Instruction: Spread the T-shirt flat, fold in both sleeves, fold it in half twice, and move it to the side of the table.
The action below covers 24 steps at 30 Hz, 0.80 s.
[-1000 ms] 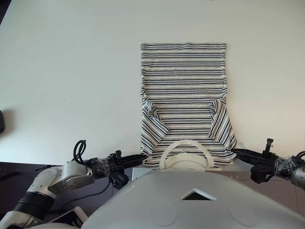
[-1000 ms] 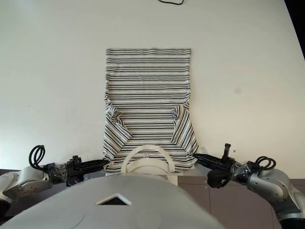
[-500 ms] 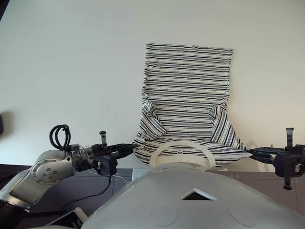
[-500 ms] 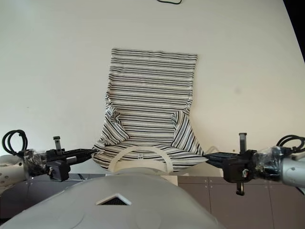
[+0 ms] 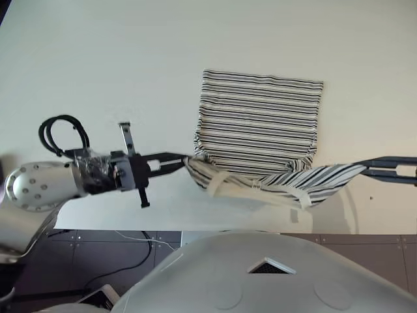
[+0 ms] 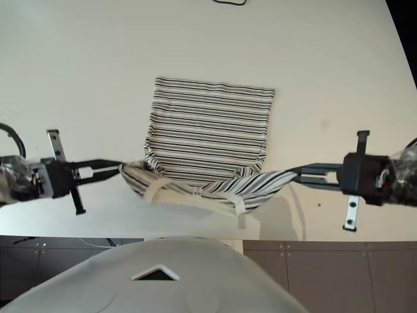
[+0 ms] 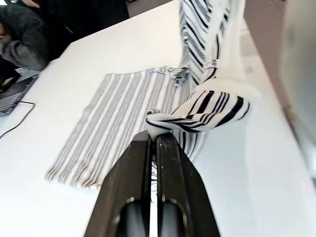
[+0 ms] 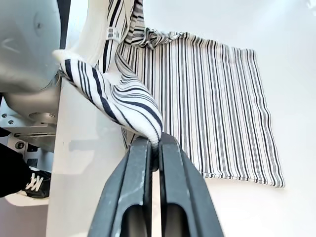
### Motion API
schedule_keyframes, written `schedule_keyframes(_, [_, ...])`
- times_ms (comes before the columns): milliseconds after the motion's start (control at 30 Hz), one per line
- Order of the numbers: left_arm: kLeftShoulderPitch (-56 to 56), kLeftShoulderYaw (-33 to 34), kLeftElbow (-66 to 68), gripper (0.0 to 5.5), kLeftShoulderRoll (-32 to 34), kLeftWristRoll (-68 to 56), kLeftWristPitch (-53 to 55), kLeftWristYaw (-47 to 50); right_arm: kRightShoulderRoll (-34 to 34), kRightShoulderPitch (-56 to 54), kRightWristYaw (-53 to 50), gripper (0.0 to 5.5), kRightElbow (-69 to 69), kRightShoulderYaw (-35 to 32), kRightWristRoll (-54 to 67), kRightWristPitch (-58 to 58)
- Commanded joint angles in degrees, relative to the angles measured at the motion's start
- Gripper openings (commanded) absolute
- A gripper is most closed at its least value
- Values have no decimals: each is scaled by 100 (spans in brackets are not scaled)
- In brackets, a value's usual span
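While both grippers have the near edge of the shirt (image 5: 260, 117) up in the air, your job is to carry that edge across evenly. The left gripper (image 5: 186, 160), at centre left of the head view, is pinched closed on one near corner. The right gripper (image 6: 294, 173), at the right side, is pinched closed on the other. Each wrist view shows the fingers tight together with a wad of striped cloth between them. Between the two the cloth sags in a shallow band at lower centre, the cream neckband (image 5: 218, 181) hanging lowest. The far half lies flat on the table (image 5: 98, 65) at upper centre, with its hem (image 5: 262, 78) toward the top of the frame. For the first half-fold, move both arms toward the top of the frame at one pace and one height. Use just enough pull to take out the sag, since more would likely drag the flat half and skew the hem. The hem runs slightly aslant, so aim each corner at its own hem corner, not at a level line. Whether the sleeves sit tucked inside the band can't be told from here, so go slowly and let go only once the cloth rests on the flat half.
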Motion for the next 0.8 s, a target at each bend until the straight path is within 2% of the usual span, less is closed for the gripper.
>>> schedule_keyframes(33, [-2052, -774, 1189, 10, -1092, 350, 1264, 325, 124, -2228, -121, 15, 1301, 1781, -111, 649])
schedule_keyframes(133, [-3250, -1207, 2324, 10, -1848, 848, 1651, 291, 694, -3781, -107, 15, 2461, 2791, -542, 866])
schedule_keyframes(300, [-4641, -1527, 4198, 10, -2857, 1666, 1566, 300, 1558, -5539, -101, 15, 4373, 3710, -1549, 500])
schedule_keyframes(433, [-5401, -1665, 5639, 10, -3409, 2238, 1090, 169, 1973, -6167, -84, 15, 5636, 3964, -2123, 103])
schedule_keyframes(600, [-6022, -1992, 7878, 10, -4214, 3144, -54, 373, 2773, -6676, -323, 15, 7252, 4342, -2856, -584])
schedule_keyframes(700, [-6073, -2098, 9009, 62, -4505, 3689, -692, 923, 3407, -6995, -1033, 71, 8208, 4381, -3256, -996])
schedule_keyframes(800, [-6122, -1979, 9614, 111, -4604, 3961, -1179, 1460, 3725, -7137, -1602, 128, 8785, 4241, -3426, -1228])
